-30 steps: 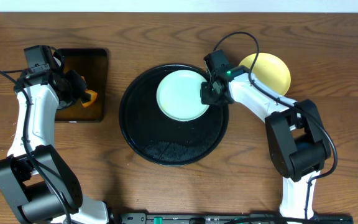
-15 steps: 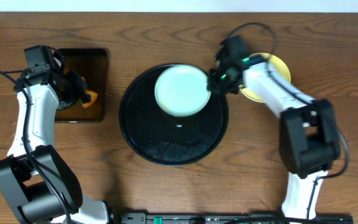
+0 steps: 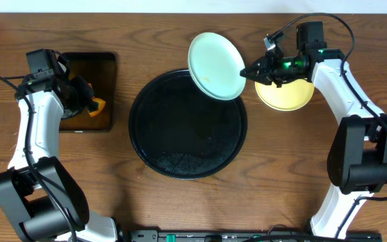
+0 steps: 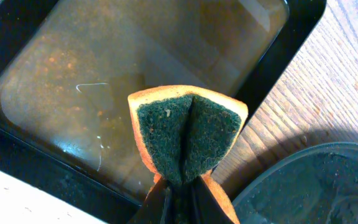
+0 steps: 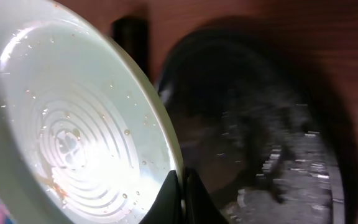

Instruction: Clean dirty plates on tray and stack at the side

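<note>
Right gripper (image 3: 252,71) clamped on the right rim of the mint plate (image 3: 215,66). The plate is tilted and raised off the surface (image 3: 281,168), overlapping the upper right edge of the round tray (image 3: 180,148). Yellow plate (image 3: 291,97) lies flat just beside the tray, under the right gripper. Left gripper (image 4: 178,190) pinches a folded sponge (image 4: 188,134) over the rectangular tray (image 3: 103,67).
</note>
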`<state>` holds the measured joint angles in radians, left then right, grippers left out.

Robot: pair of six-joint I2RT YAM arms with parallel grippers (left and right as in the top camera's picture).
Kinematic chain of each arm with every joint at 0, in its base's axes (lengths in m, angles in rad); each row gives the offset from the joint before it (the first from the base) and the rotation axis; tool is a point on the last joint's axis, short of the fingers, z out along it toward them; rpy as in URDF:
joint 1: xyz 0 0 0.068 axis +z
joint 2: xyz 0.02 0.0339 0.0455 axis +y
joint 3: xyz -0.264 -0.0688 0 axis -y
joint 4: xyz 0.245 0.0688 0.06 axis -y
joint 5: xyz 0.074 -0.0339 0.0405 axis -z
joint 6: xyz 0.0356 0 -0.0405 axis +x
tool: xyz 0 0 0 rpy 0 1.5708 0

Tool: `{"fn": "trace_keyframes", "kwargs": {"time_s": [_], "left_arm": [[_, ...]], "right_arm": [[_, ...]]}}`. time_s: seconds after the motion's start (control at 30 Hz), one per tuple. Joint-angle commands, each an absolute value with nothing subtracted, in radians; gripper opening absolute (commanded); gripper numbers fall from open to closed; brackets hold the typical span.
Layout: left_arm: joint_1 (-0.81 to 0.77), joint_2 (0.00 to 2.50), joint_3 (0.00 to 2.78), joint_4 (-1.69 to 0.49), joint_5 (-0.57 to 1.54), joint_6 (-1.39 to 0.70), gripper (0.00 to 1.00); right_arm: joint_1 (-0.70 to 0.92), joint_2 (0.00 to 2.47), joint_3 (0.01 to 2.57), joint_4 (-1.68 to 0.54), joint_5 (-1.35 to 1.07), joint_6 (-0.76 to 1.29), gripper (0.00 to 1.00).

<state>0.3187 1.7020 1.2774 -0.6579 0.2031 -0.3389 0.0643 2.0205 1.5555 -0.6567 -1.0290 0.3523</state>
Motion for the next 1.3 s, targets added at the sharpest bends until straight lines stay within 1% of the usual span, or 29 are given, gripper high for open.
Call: {"fn": "trace_keyframes", "kwargs": {"time_s": [0.0,0.1,0.33,0.4,0.57,0.77,0.83,1.0,1.03,1.07,1.17,1.2,1.27], "left_arm": [[0.319,1.713,1.264,-0.662,0.191,-0.325,0.10],[0.319,1.713,1.264,-0.664,0.191,-0.325,0.10],[0.319,1.713,1.264,-0.665,0.191,-0.325,0.10],[0.319,1.713,1.264,-0.665,0.191,-0.325,0.10],[0.319,1.713,1.264,-0.665,0.191,-0.325,0.10],[0.319,1.713,1.264,-0.665,0.191,-0.325,0.10],[0.319,1.713,1.264,-0.664,0.191,-0.325,0.10],[0.319,1.713,1.264,-0.664,0.191,-0.325,0.10],[0.319,1.713,1.264,-0.664,0.191,-0.325,0.10],[0.319,1.713,1.264,-0.664,0.191,-0.325,0.10],[0.319,1.713,1.264,-0.664,0.191,-0.325,0.10],[0.319,1.713,1.264,-0.664,0.191,-0.325,0.10],[0.319,1.713,1.264,-0.664,0.191,-0.325,0.10]], "right_arm": [[0.030,2.001,1.568,-0.638,-1.240,0.323,0.01],[-0.019,2.001,1.569,-0.638,-1.246,0.370,0.01],[-0.142,2.001,1.568,-0.692,-1.188,0.366,0.01],[-0.165,2.001,1.568,-0.697,-1.111,0.368,0.01],[-0.220,2.001,1.568,-0.740,-0.823,0.408,0.01],[-0.238,2.003,1.568,-0.764,-0.417,0.407,0.01],[-0.236,2.003,1.565,-0.763,-0.361,0.402,0.01],[-0.231,2.003,1.564,-0.751,-0.375,0.405,0.01],[-0.229,2.003,1.564,-0.749,-0.373,0.407,0.03],[-0.227,2.003,1.564,-0.748,-0.374,0.407,0.12],[-0.215,2.003,1.564,-0.749,-0.374,0.406,0.51],[-0.209,2.003,1.564,-0.752,-0.375,0.405,0.61],[-0.194,2.003,1.564,-0.765,-0.385,0.396,0.72]]}}
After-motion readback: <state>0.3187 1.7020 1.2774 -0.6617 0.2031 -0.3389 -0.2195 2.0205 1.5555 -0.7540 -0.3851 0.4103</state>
